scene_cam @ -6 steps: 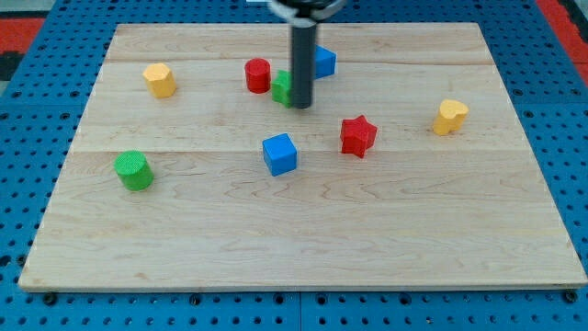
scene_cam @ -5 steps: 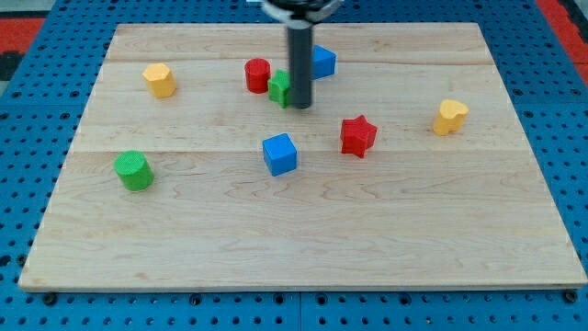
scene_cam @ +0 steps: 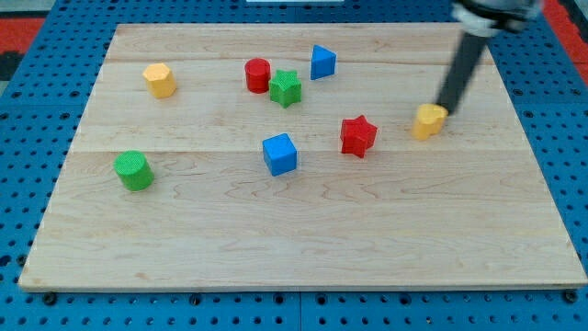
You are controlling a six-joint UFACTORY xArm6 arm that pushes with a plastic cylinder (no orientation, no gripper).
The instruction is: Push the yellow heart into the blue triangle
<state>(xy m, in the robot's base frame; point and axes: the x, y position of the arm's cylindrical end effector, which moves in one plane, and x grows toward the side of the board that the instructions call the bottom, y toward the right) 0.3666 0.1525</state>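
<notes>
You have no claw here, so nothing opens, closes or grips: the arm ends in a dark rod, and my tip [scene_cam: 447,111] sits against the far right side of the yellow heart [scene_cam: 428,120], on the right part of the wooden board [scene_cam: 303,248]. The blue triangle [scene_cam: 322,62] lies well to the heart's left and farther back, just right of the green star [scene_cam: 286,88] and red cylinder [scene_cam: 258,74]. Between heart and triangle you see the red star [scene_cam: 358,135]; the blue cube [scene_cam: 280,154] sits left of it, and the yellow hexagonal block [scene_cam: 159,79] and green cylinder [scene_cam: 134,170] lie at the left.
</notes>
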